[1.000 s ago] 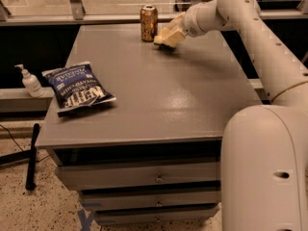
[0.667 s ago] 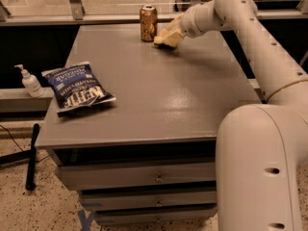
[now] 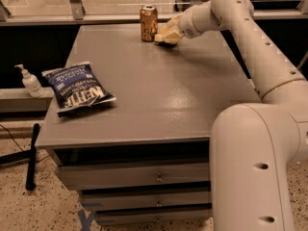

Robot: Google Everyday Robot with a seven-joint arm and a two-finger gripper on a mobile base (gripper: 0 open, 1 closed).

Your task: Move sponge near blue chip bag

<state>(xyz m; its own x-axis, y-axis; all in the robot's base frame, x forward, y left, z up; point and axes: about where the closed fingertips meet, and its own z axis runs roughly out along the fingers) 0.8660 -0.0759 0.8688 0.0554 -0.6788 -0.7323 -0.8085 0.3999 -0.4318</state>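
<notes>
Gripper is sitting at the far edge of the table, just right of the can, and you're seeing almost no movement there over the last second: it's drifting a hair left toward the can. What is moving is the big near link of the arm, which is creeping left in the view and filling more of the bottom right corner, so I'm reading this as the arm repositioning while the wrist is holding station. Sponge is showing as the pale yellow mass right at the gripper, low against the tabletop. It's blending with the gripper's own yellow parts, so I can't tell whether the gripper is clamping it, wide around it, or just pressing on it. For the task, that's telling you the carry isn't under way yet: the sponge is staying at the back, and the blue chip bag is lying flat at the front left, well apart from it, with most of the tabletop between them. Pose: forearm is reaching in from the right, sloping down and left to the wrist, with the upper link running back to the near right. You're likely needing a long diagonal pull toward the bag, and the can is standing just beside the sponge, so I'm flagging a knock risk.
</notes>
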